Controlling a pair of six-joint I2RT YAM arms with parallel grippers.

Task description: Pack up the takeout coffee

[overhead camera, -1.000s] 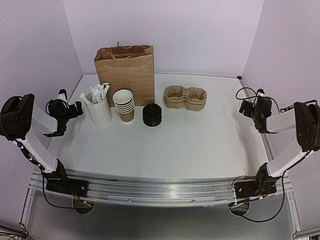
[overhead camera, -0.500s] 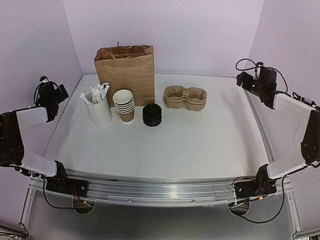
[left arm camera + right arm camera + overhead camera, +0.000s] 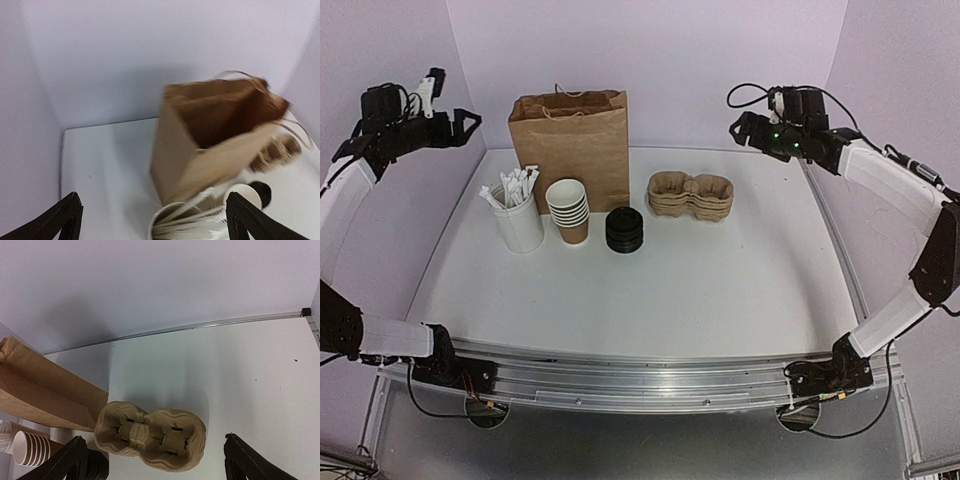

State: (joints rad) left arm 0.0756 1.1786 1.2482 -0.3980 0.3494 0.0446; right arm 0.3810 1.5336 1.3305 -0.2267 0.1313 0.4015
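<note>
— Table [image 3: 650, 300] first: why does all the stuff sit in a row toward the back?

— So each arm can reach it. Nearest is the pile of black lids [image 3: 624, 230]. Next come the stack of brown cups [image 3: 567, 212] and the white cup of straws [image 3: 517, 228], side by side. The cup holders [image 3: 690, 195] sit a bit farther. The paper bag [image 3: 570, 140] stands behind the cups, ready for packing.

— Where is the takeout coffee, one cup with its lid on?

— I can't see one in any view. There are only cups with no lids, and lids with no cups.

— And the claws?

— Both hang high at the back. The left gripper [image 3: 460, 122] is spread wide and holds nothing. The right gripper [image 3: 738, 128] is the same.

— What do the wrist cameras add?

— The left one shows the bag's mouth is open. The right one shows the slots inside the cup holders. Only the top camera shows both arms.
</note>
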